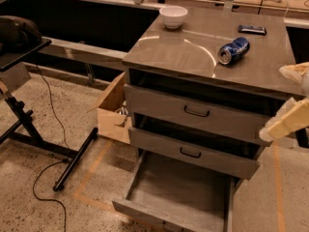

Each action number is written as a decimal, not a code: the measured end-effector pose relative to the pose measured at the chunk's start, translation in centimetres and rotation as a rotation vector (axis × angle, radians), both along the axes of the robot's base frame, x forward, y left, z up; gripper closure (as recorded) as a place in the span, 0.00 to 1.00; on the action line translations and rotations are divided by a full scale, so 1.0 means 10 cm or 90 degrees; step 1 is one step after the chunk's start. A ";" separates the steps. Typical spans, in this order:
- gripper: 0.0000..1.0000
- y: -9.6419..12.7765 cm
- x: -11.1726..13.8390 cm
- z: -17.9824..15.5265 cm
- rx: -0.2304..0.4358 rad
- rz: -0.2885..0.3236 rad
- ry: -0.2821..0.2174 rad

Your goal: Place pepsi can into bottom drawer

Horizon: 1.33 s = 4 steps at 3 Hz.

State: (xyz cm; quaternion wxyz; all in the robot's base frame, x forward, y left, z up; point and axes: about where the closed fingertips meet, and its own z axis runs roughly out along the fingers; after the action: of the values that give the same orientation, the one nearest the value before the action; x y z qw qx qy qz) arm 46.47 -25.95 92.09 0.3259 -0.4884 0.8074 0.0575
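Observation:
The pepsi can (233,50) lies on its side on the grey cabinet top (183,52), right of the middle and nearer the front edge than the back, with its silver end facing front left. The bottom drawer (178,192) is pulled out wide, and its flat grey floor is bare. My gripper (288,98) is at the right edge of the view, in front of the cabinet's right front corner and below and to the right of the can. Its cream fingers (285,123) stand apart and hold nothing.
A white bowl (173,16) stands at the back left of the cabinet top, and a flat dark phone-like object (252,29) lies at the back right. The two upper drawers (193,112) are slightly open. A cardboard box (113,112) sits left of the cabinet. A black stand (29,124) and cable are further left.

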 end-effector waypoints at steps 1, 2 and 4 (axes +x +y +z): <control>0.00 -0.06 0.47 0.04 0.132 -0.052 -0.086; 0.00 -0.05 0.79 0.06 0.189 -0.107 -0.149; 0.00 -0.17 1.03 0.10 0.172 -0.172 -0.193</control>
State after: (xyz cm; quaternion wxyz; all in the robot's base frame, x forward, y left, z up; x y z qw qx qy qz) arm 56.76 -27.67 93.14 0.5103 -0.3312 0.7923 0.0469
